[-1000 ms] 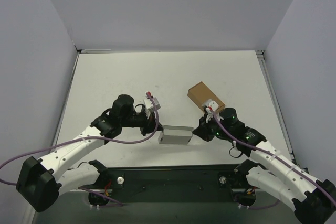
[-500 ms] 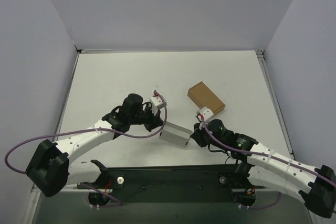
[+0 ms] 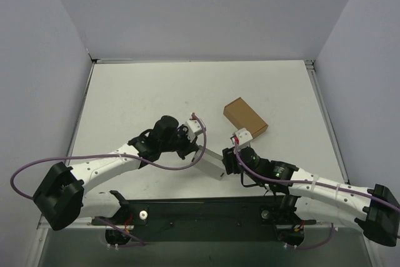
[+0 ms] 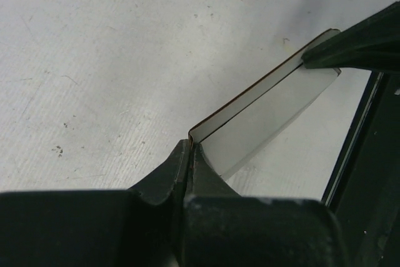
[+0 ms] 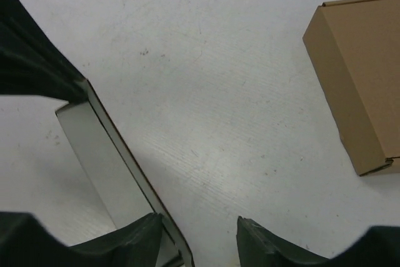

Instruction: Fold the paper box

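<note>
On the white tabletop (image 3: 137,92), left fingers (image 4: 164,176) pinch one end of the paper box (image 4: 269,114); right fingers (image 5: 265,242) stand apart around its other end.

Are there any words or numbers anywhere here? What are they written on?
No text can be read in any view.
Brown box: plain card, no print on the sides that show.
Paper box: blank white-grey.
White blocks on the arms: too small to tell if anything is written on them.
</note>
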Controlling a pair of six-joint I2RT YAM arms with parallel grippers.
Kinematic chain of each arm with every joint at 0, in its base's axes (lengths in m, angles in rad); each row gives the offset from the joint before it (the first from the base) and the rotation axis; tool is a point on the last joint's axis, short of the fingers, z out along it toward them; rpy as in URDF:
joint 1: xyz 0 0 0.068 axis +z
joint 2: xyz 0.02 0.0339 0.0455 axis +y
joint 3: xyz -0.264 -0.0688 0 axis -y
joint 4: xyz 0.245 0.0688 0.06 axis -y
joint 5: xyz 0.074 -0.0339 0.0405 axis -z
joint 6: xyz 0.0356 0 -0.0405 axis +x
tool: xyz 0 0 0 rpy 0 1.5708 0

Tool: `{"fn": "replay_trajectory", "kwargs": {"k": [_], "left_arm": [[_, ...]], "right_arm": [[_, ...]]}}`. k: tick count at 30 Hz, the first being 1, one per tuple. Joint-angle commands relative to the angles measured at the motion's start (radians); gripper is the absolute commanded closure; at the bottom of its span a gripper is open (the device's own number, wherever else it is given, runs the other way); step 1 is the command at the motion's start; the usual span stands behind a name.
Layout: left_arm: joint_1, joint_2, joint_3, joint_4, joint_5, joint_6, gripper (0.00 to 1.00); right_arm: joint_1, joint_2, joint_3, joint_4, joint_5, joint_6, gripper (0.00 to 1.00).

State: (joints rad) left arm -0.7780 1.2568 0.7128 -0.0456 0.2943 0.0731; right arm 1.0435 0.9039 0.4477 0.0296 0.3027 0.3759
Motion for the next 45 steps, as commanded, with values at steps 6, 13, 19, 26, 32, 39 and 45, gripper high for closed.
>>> {"fn": "replay_trajectory", "kwargs": {"k": [6, 13, 19, 26, 32, 39, 45], "left_arm": [[-0.023, -0.039, -0.001, 0.012, 0.079, 0.074, 1.00], [-0.023, -0.030, 0.007, 0.000, 0.051, 0.068, 1.00], [-0.023, -0.034, 0.007, 0.001, 0.029, 0.062, 1.00], [-0.023, -0.036, 0.008, 0.004, 0.028, 0.059, 1.00], [-0.023, -0.039, 0.007, 0.003, 0.031, 0.057, 1.00], [-0.023, -0.042, 0.008, 0.007, 0.032, 0.056, 1.00], [-0.023, -0.045, 0.007, 0.009, 0.032, 0.054, 1.00]], "right_arm": [[-0.241, -0.223, 0.017, -0.057, -0.354, -0.037, 0.38], [-0.250, -0.238, 0.049, -0.143, -0.566, -0.052, 0.49], [-0.212, -0.211, 0.054, -0.191, -0.547, -0.028, 0.54], [-0.132, -0.148, 0.066, -0.230, -0.444, -0.025, 0.58], [-0.119, -0.135, 0.072, -0.235, -0.375, -0.009, 0.62], [-0.119, -0.126, 0.085, -0.229, -0.336, 0.009, 0.67], [-0.119, -0.106, 0.089, -0.224, -0.336, 0.018, 0.73]]}}
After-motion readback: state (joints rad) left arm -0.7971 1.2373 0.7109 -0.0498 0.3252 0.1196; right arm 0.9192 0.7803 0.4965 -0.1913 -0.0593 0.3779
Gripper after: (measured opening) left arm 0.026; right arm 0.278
